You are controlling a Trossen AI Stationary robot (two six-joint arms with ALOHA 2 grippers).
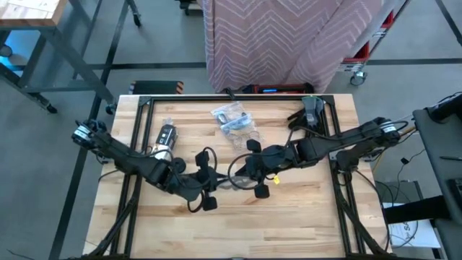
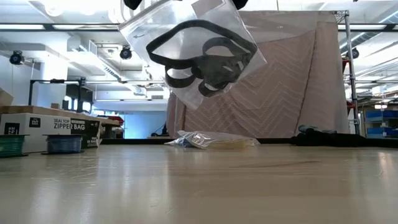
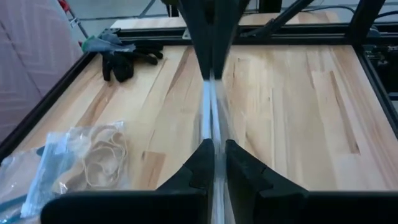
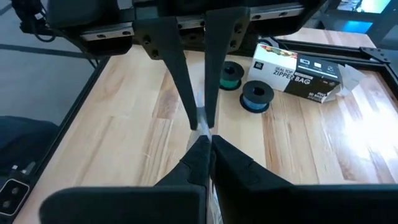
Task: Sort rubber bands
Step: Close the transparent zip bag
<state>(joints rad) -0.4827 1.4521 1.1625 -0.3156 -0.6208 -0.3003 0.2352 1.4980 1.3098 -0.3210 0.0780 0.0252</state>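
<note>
My table (image 1: 303,209) lies below, and I'm holding a clear bag (image 2: 231,25) aloft at mid-table, its top cut off in the low view. My left gripper (image 3: 214,152) and right gripper (image 4: 208,144) both pinch its thin edge. Black rubber bands (image 2: 202,62) sit inside it; tan ones fill another bag (image 3: 68,158) farther back.
</note>
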